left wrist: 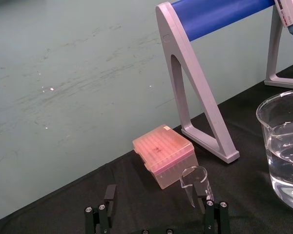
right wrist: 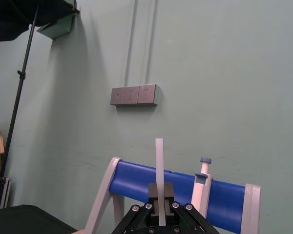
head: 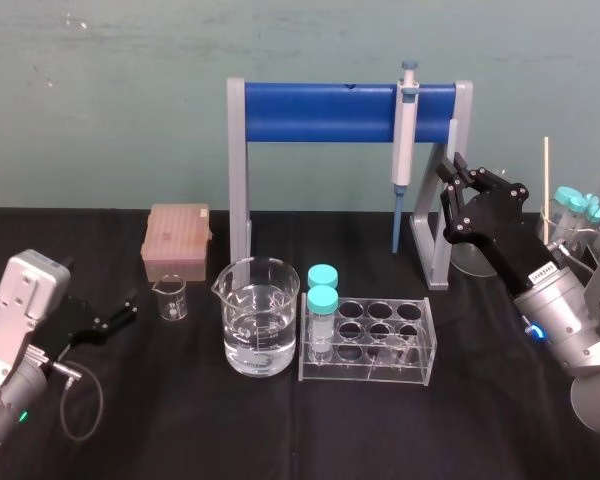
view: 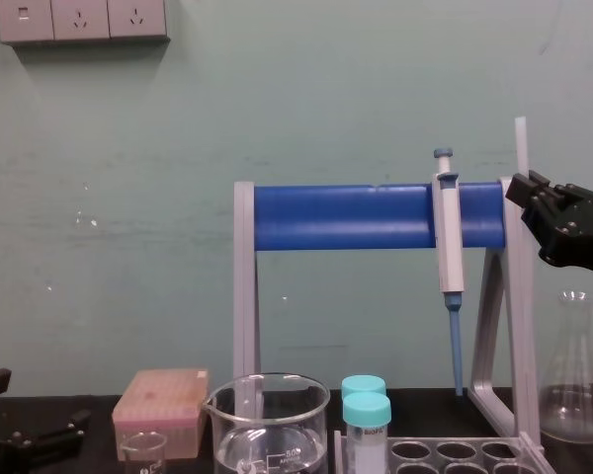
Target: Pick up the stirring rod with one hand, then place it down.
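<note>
Above the table, at the right: the right gripper (head: pixel 454 172) hangs in the air just beside the right leg of the pipette stand (head: pixel 345 112), and its arm reaches in from the lower right.
Right jaws: pressed together on the stirring rod (right wrist: pixel 159 165), pinching it near one end.
Stirring rod: off the table and upright, pinned between the two black fingers (right wrist: pixel 169 192). In the right wrist view most of its length stands clear of the fingertips, in front of the stand's blue bar. In the chest view it pokes straight up out of the gripper, past the stand's top right corner.
Pipette (head: pixel 404 140): hangs on the blue bar, near the right gripper but apart from it.
Left gripper (head: pixel 122 310): low over the black table (head: pixel 180 420) at the left.
Left jaws: spread apart, pointing toward the small beaker (head: pixel 170 298), which stands just ahead of them.
Middle of the table: a pink tip box (head: pixel 176 240) is behind the small beaker. A large beaker (head: pixel 261 315) of clear liquid stands beside a tube rack (head: pixel 370 340).
</note>
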`<action>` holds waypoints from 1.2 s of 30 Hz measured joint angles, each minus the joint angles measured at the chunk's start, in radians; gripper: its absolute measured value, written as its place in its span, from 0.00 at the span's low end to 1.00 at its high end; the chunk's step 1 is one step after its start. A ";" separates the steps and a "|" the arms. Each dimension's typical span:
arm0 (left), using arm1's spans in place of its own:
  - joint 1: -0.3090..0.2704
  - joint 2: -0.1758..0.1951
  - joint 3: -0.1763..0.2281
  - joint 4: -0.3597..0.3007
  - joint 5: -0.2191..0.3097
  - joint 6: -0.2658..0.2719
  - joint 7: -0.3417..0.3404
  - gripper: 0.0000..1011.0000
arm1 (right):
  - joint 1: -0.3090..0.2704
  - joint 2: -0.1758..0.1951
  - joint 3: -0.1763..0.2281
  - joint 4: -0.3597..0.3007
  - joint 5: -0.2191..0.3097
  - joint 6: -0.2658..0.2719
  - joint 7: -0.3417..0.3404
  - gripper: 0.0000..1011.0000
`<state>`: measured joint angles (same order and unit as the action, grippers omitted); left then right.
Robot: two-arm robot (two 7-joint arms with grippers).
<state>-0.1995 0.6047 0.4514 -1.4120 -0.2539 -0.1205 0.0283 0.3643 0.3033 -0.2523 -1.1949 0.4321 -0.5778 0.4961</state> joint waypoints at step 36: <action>0.000 0.000 0.000 0.000 0.000 0.000 0.000 0.99 | -0.001 0.008 0.002 0.003 0.021 0.026 0.066 0.06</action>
<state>-0.1995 0.6047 0.4514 -1.4120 -0.2539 -0.1205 0.0283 0.3635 0.3114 -0.2500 -1.1915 0.4529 -0.5514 0.5623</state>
